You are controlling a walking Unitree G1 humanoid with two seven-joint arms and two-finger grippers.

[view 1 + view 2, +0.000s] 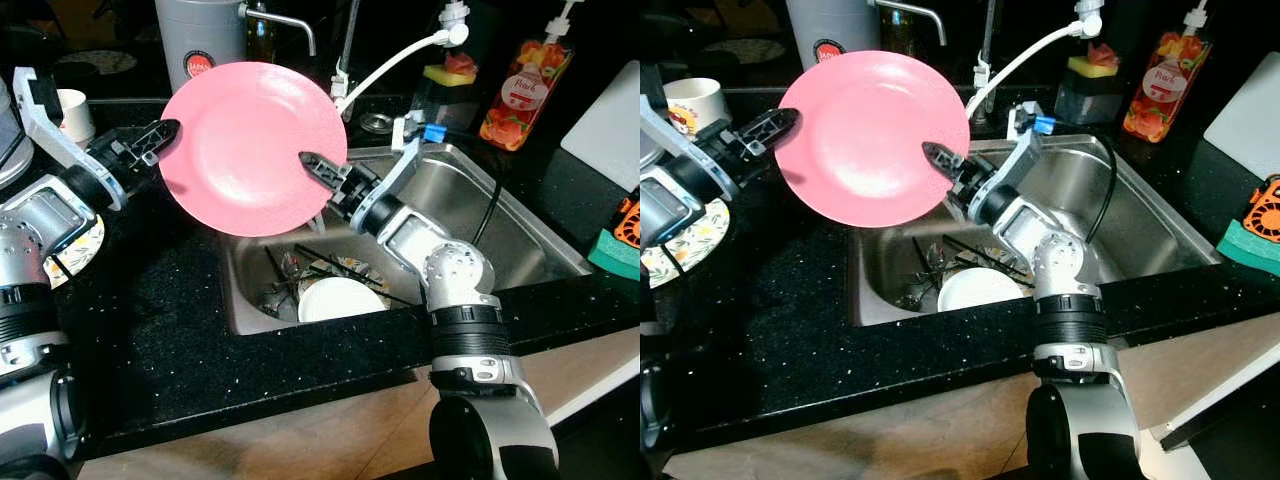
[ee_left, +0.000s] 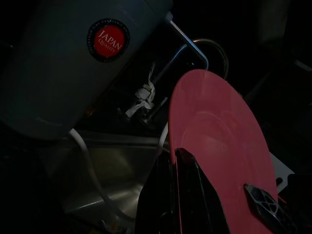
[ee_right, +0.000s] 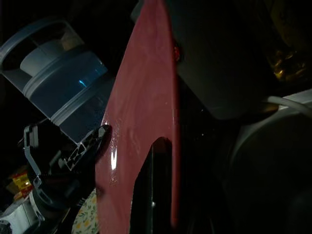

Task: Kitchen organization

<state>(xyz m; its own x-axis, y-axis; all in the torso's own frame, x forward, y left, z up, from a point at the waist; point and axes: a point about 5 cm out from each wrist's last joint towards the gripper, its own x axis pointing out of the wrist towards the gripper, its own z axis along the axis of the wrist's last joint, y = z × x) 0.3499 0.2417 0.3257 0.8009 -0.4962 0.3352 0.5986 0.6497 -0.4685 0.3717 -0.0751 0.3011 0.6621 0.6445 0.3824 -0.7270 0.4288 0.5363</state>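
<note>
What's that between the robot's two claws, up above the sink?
A pink plate, tilted up, shown in both eye views. The left gripper pinches one rim, the right gripper the opposite, over the sink.

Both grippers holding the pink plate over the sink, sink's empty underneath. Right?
Not quite. Both the left gripper and right gripper hold the pink plate, but the sink is not empty: the left eye view shows a white bowl and utensils in it.

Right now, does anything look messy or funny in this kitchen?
Yes. The steel sink holds a jumble of dirty dishes: dark utensils lie crisscrossed beside a white bowl. Above it, the round pink plate hangs tilted in the air, gripped by the left hand and the right hand.
</note>
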